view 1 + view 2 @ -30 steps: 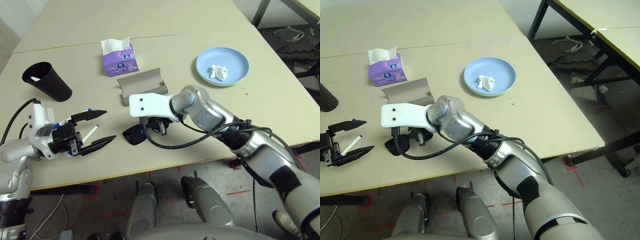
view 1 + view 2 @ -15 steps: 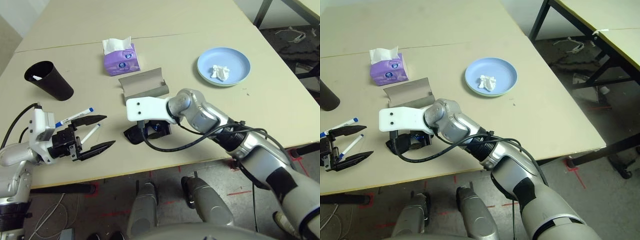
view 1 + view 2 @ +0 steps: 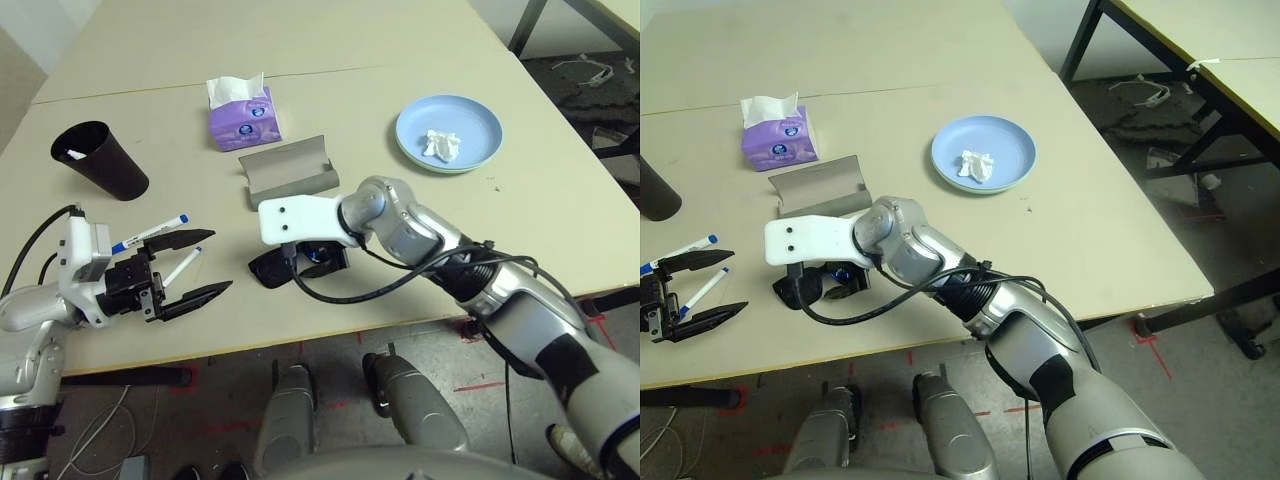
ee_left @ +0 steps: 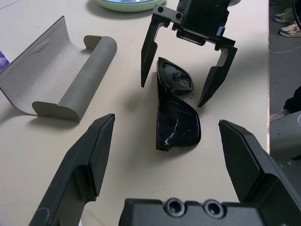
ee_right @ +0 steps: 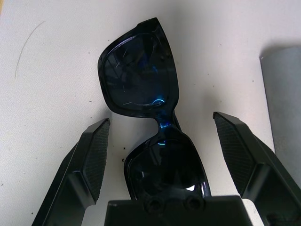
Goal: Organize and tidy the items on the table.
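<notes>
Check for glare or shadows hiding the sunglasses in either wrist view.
Right wrist view: blue-white glints on the sunglasses lenses, outline clear. Left wrist view: soft shadows under the right pincer and the sunglasses, small lens reflections, nothing hidden.

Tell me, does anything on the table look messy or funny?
Yes. A crumpled white tissue sits on the blue plate, like litter. The grey glasses case lies open and empty, while the black sunglasses lie outside it on the table, between the open fingers of the right gripper.
</notes>
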Robot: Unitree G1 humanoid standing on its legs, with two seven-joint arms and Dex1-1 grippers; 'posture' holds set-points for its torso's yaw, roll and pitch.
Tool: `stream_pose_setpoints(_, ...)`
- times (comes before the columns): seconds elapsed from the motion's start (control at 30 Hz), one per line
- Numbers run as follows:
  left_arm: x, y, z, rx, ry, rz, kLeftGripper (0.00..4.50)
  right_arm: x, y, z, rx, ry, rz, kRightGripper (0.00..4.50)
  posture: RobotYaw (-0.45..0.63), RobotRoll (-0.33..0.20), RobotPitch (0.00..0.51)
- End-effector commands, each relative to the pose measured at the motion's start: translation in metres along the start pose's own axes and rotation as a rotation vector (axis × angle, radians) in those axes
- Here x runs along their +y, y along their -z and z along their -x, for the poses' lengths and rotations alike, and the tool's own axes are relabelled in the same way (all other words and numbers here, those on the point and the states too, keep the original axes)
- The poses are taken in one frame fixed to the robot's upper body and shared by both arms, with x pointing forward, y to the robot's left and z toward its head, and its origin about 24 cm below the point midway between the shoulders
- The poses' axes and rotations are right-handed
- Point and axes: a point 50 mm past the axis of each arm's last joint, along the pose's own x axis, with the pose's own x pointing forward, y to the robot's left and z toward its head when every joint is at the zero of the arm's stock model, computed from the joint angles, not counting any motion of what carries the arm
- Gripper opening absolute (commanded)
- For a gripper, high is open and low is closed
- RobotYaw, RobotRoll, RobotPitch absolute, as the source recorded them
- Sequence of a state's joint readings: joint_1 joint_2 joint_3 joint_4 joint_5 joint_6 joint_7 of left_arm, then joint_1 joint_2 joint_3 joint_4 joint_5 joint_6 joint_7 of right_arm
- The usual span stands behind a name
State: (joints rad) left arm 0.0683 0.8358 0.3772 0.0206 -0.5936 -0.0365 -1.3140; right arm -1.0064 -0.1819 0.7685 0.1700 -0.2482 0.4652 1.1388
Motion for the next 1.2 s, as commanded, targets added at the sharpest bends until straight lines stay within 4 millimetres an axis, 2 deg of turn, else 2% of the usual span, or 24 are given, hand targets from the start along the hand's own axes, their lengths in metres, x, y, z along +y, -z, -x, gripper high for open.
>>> stream_pose_setpoints(0.03, -0.003, 0.002, 0.000, 0.014, 0.004, 0.004, 4.50, 0.001, -0.003, -0.001, -0.006, -0.012, 0.021, 4.47, -0.12, 0.000, 0.239)
stream_pose_setpoints(0.13, -0.003, 0.002, 0.000, 0.015, 0.003, 0.005, 4.50, 0.001, -0.006, -0.002, -0.017, -0.016, 0.024, 3.56, -0.11, 0.000, 0.240)
stream_pose_setpoints(0.43, -0.003, -0.001, -0.001, 0.000, -0.003, -0.003, 4.50, 0.004, -0.007, -0.002, -0.029, -0.033, 0.027, 0.34, -0.11, 0.000, 0.236)
stream_pose_setpoints(0.47, -0.003, -0.002, -0.002, -0.008, -0.008, -0.005, 4.50, 0.004, -0.008, -0.002, -0.032, -0.033, 0.028, 0.15, -0.11, 0.000, 0.235)
stream_pose_setpoints(0.57, -0.002, -0.005, -0.004, -0.021, -0.013, -0.007, 4.50, 0.004, -0.010, 0.000, -0.040, -0.036, 0.028, 0.02, -0.11, 0.000, 0.234)
stream_pose_setpoints(0.93, -0.003, -0.001, -0.003, -0.009, -0.012, 0.004, 4.50, 0.004, -0.011, 0.001, -0.034, -0.040, 0.034, 0.02, -0.11, 0.000, 0.234)
stream_pose_setpoints(1.03, -0.003, 0.001, -0.002, -0.001, -0.013, 0.011, 4.50, 0.003, -0.012, 0.002, -0.038, -0.035, 0.038, 0.64, -0.11, 0.000, 0.235)
stream_pose_setpoints(1.2, -0.003, 0.005, 0.001, 0.014, -0.021, 0.023, 4.50, 0.000, -0.015, 0.004, -0.047, -0.025, 0.042, 2.44, -0.12, 0.000, 0.235)
